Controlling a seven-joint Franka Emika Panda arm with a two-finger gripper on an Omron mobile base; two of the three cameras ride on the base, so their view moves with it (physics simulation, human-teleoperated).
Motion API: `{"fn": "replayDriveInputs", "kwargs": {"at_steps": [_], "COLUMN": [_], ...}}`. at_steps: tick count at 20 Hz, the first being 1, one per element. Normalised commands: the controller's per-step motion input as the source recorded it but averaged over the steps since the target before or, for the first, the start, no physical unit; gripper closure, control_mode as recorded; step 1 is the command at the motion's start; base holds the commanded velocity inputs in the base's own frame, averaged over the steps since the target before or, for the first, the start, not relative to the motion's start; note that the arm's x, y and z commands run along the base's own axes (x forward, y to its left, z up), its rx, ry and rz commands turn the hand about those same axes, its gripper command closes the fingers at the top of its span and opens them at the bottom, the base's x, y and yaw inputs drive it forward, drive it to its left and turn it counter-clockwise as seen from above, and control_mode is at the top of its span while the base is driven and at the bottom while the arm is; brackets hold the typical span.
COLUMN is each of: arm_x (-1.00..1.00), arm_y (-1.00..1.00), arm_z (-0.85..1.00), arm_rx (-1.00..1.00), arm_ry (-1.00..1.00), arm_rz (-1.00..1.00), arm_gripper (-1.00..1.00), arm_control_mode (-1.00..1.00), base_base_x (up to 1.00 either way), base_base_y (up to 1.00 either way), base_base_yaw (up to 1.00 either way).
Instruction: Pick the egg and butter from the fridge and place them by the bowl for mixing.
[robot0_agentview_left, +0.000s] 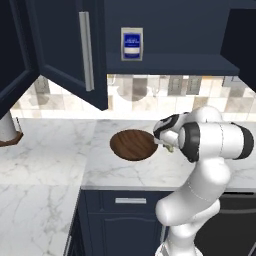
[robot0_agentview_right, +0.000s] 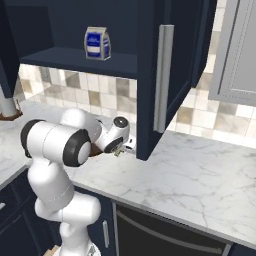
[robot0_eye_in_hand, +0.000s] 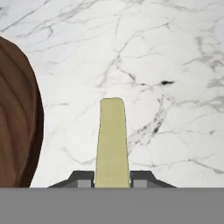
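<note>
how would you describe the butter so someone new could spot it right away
Start at the white marble counter, beside the dark wooden bowl. Just past the bowl's rim, the end effector is shut on the butter: a short pale yellow-green stick, the one pale, straight-sided thing beside the round brown bowl.

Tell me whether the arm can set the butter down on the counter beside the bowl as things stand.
Probably yes: the claw holds the butter over bare marble counter, with the bowl just beside it.
</note>
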Motion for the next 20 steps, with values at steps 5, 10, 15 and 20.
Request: {"fn": "replayDriveInputs", "kwargs": {"at_steps": [5, 10, 15, 20], "arm_x": [0.24, 0.22, 0.19, 0.13], "arm_y": [0.02, 0.0, 0.0, 0.01], "arm_z": [-0.14, -0.18, -0.2, -0.12], "arm_rx": [0.06, 0.04, 0.0, 0.02], "arm_ry": [0.0, 0.0, 0.0, 0.0], "arm_rz": [0.0, 0.0, 0.0, 0.0], "arm_gripper": [1.0, 1.0, 1.0, 1.0], "arm_control_mode": [-1.0, -1.0, -1.0, -1.0], "base_base_x": [0.0, 0.0, 0.0, 0.0], "base_base_y": [0.0, 0.0, 0.0, 0.0], "base_base_yaw": [0.0, 0.0, 0.0, 0.0]}}
